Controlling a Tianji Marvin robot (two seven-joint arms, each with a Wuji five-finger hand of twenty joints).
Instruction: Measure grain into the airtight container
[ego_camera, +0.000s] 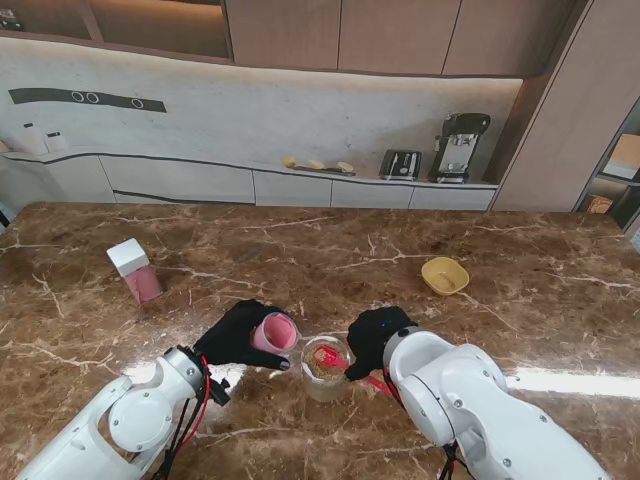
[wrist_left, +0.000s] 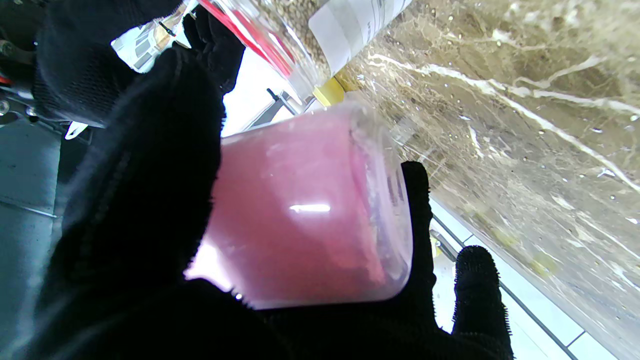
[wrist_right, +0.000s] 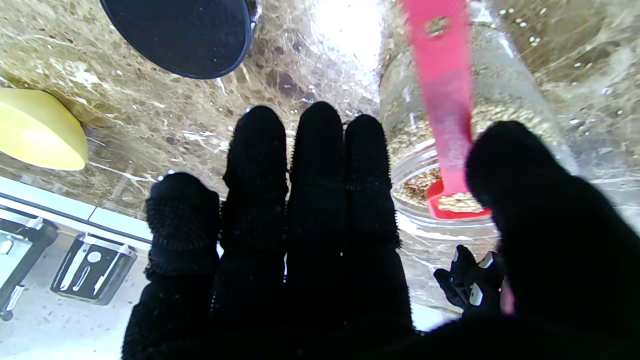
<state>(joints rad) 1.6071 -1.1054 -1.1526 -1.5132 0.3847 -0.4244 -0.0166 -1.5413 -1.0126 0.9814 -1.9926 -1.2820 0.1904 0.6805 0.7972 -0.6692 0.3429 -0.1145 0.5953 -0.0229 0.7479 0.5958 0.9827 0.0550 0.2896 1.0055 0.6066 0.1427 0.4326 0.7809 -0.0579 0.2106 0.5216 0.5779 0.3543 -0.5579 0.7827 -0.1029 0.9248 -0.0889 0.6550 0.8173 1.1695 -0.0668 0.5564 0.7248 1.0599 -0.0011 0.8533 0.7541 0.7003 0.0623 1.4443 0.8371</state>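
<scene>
My left hand (ego_camera: 232, 335) is shut on a translucent pink cup (ego_camera: 273, 333), tilted with its mouth turned toward a clear jar (ego_camera: 325, 366) of grain just to its right. In the left wrist view the cup (wrist_left: 300, 210) fills my palm, and its rim sits close to the jar (wrist_left: 305, 45). A red measuring spoon (wrist_right: 445, 100) has its bowl, loaded with grain, at the jar's mouth, and its handle runs out over the rim. My right hand (ego_camera: 376, 335) hovers on the jar's far right side with its fingers (wrist_right: 320, 200) straight and the thumb beside the spoon bowl, holding the spoon by its handle.
A pink box with a white lid (ego_camera: 135, 272) stands at the far left of the marble table (ego_camera: 300, 250). A yellow bowl (ego_camera: 445, 275) sits far right. A dark round disc (wrist_right: 180, 35) lies on the table under my right hand.
</scene>
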